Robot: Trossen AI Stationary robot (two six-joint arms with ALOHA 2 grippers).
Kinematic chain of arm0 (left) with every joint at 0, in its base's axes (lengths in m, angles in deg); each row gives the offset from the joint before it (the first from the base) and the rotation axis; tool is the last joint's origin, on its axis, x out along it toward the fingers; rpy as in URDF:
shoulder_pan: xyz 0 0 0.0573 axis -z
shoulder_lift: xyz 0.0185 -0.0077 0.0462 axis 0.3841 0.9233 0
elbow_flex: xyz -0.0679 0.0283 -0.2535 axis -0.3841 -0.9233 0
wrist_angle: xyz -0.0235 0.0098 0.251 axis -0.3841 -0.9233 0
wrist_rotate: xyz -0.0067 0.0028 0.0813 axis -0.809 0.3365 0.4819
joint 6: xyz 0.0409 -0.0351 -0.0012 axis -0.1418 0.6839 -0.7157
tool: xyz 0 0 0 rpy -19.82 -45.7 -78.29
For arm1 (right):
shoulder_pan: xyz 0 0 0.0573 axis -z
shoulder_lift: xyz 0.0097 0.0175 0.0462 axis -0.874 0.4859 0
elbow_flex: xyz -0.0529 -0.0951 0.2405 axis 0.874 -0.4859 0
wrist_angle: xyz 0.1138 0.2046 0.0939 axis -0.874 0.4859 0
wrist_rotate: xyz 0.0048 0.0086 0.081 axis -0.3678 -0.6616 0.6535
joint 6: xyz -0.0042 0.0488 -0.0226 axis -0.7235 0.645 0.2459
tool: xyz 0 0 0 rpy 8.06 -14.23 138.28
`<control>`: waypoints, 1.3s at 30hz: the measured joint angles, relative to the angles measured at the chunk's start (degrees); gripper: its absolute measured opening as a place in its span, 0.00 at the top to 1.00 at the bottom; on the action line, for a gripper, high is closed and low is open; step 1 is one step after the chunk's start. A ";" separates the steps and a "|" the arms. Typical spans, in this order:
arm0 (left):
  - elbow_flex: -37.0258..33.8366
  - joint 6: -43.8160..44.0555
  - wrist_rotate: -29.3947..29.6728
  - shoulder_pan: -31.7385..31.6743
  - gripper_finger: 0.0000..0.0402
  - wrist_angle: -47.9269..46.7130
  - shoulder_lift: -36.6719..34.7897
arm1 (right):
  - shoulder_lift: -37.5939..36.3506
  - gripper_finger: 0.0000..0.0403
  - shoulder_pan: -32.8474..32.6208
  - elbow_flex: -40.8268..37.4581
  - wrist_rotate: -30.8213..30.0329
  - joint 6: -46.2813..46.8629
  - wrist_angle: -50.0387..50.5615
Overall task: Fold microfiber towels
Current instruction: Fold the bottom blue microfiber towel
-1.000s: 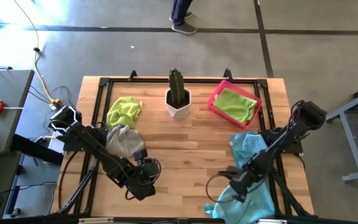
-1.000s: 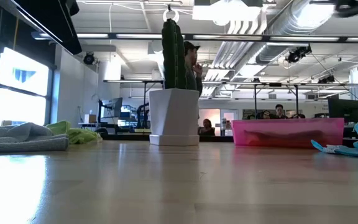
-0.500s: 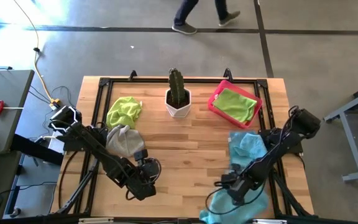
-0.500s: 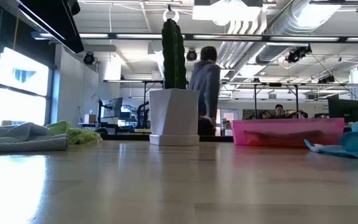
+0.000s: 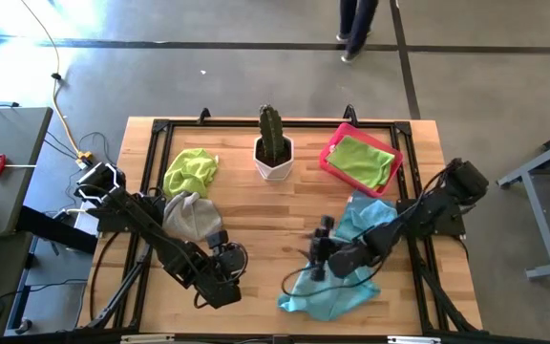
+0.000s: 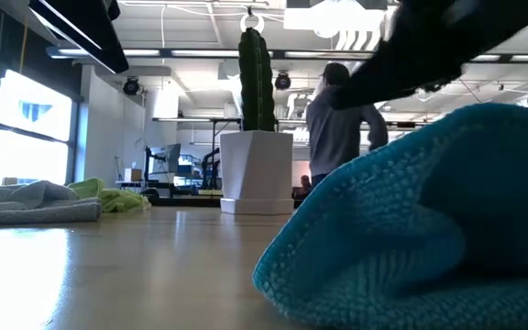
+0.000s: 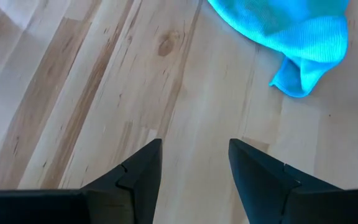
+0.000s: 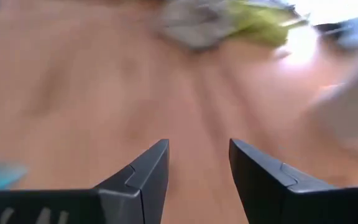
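Observation:
A light blue microfiber towel [image 5: 344, 279] lies bunched on the wooden table right of centre; it fills the low view's foreground [image 6: 411, 229]. My right gripper [image 5: 318, 248] stands open just past the towel's left side, pointing toward the table's left, with only bare wood between its fingers [image 8: 197, 146]. At the near left my left gripper [image 5: 235, 260] is open over bare wood [image 7: 194, 146], the blue towel [image 7: 284, 31] ahead of it. A grey towel [image 5: 187, 215] and a lime green towel [image 5: 191, 170] lie crumpled at the left. My right gripper has nothing between its fingers. The blue towel lies under its wrist and arm, and I cannot tell whether the gripper touches it.
A potted cactus [image 5: 274, 148] stands at the far middle. A pink tray [image 5: 330, 153] at the far right holds a folded green towel [image 5: 361, 161]. Bare wood lies between the two grippers. A person [image 6: 337, 128] walks in the room beyond the table.
My right gripper has swung from the near right toward the table's middle and turned to point down at a slant. The blue towel's near part has slid left with it and bunched up, while its far end has stayed about where it was.

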 joint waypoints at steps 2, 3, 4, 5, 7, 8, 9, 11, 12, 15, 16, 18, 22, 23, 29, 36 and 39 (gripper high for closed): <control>0.01 0.02 -0.02 0.34 0.56 0.02 0.00 | -2.21 0.60 -0.08 0.00 12.07 4.11 4.64; 0.01 0.01 0.00 0.56 0.56 0.01 0.00 | -3.32 0.60 -0.17 0.02 19.10 7.46 7.50; 0.02 0.00 0.00 0.76 0.56 0.03 0.00 | -4.23 0.60 -0.45 0.02 25.85 11.32 10.28; 0.01 0.00 0.00 0.98 0.56 0.08 0.00 | -4.92 0.60 -0.79 0.02 31.40 15.64 12.57; 0.00 0.02 0.03 1.37 0.56 0.18 0.00 | -5.39 0.60 -2.05 0.02 37.26 23.71 16.11; 0.00 0.00 0.11 1.52 0.56 0.22 0.00 | -5.38 0.60 -2.91 0.02 37.53 26.74 17.93; 0.01 0.01 0.25 1.73 0.56 0.45 0.02 | -5.21 0.60 -3.81 0.02 36.92 28.87 19.53; 0.01 0.02 0.66 2.07 0.56 0.89 0.01 | -4.49 0.60 -5.28 0.02 35.03 30.77 22.18; 0.01 0.02 0.84 2.21 0.56 1.06 0.02 | -4.23 0.60 -5.80 0.02 34.24 30.71 23.89; 0.01 0.03 1.05 2.67 0.56 1.23 0.02 | -3.49 0.60 -6.57 0.02 30.81 30.42 26.72; 0.02 0.02 1.04 2.80 0.56 1.25 0.02 | -3.23 0.60 -6.60 0.02 29.77 29.64 27.60; 0.02 0.04 1.05 3.16 0.56 1.31 0.02 | -2.28 0.60 -6.58 0.02 28.97 27.81 28.09; 0.01 0.11 1.03 3.76 0.56 1.39 0.02 | 0.48 0.60 -6.34 0.04 30.05 24.30 27.08; 0.00 0.17 1.04 3.94 0.56 1.44 0.02 | 1.29 0.60 -6.18 0.03 30.54 23.40 27.17; 0.00 0.09 0.66 4.44 0.56 2.49 0.02 | 5.75 0.60 -4.34 0.35 27.01 20.16 22.07; 0.02 0.07 0.66 4.42 0.56 2.69 0.02 | 7.60 0.60 1.20 -0.06 12.61 9.46 6.83; 0.00 0.05 0.65 4.42 0.56 2.81 0.02 | 7.60 0.60 4.40 0.00 7.89 7.25 0.08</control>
